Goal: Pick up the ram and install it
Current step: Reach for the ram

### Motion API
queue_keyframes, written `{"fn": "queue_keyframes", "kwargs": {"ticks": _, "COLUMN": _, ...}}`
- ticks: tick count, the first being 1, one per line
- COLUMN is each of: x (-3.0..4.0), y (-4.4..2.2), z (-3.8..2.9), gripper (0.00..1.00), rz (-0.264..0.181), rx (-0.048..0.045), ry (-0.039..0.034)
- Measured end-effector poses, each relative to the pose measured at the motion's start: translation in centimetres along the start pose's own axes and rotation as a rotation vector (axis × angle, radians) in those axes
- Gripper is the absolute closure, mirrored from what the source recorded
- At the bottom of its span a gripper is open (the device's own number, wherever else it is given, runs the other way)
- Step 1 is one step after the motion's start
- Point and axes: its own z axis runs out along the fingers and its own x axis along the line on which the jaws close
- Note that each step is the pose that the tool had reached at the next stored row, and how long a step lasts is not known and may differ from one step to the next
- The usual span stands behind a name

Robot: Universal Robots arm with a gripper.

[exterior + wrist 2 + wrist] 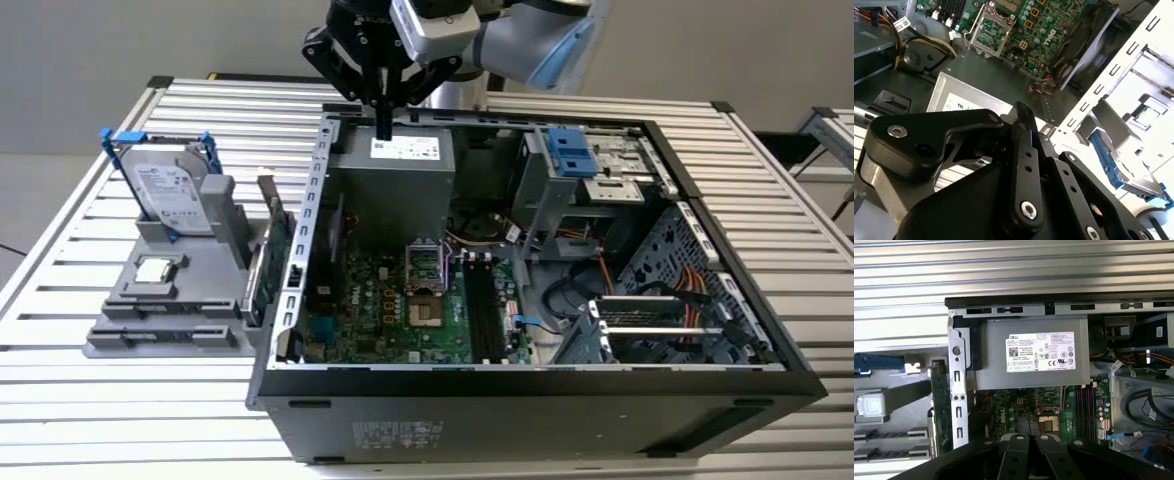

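Note:
My gripper [384, 128] hangs shut with nothing in it, over the back edge of the open computer case [534, 385], just above the grey power supply [394, 150]. In both wrist views its black fingers [1019, 445] [1024, 150] lie pressed together. A green expansion card stands on edge in the grey holder [160, 320], beside the case wall, though I cannot tell for sure where the ram is. The black memory slots [481, 310] [1084, 405] lie beside the processor socket [423, 265] on the motherboard.
A silver hard drive with a blue bracket [167, 185] stands in the holder at the exterior view's left, with a processor chip [158, 268] in front of it. The drive cage [587, 165] and cables [667, 290] occupy the case's right side. A slatted metal table [80, 420] surrounds everything.

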Motion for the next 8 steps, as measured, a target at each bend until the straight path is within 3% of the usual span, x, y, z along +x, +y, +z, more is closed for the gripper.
{"fn": "queue_keyframes", "kwargs": {"ticks": 8, "x": 0.58, "y": -0.04, "z": -0.02, "gripper": 1.00, "rz": 0.000, "rx": 0.0001, "ry": 0.0000}}
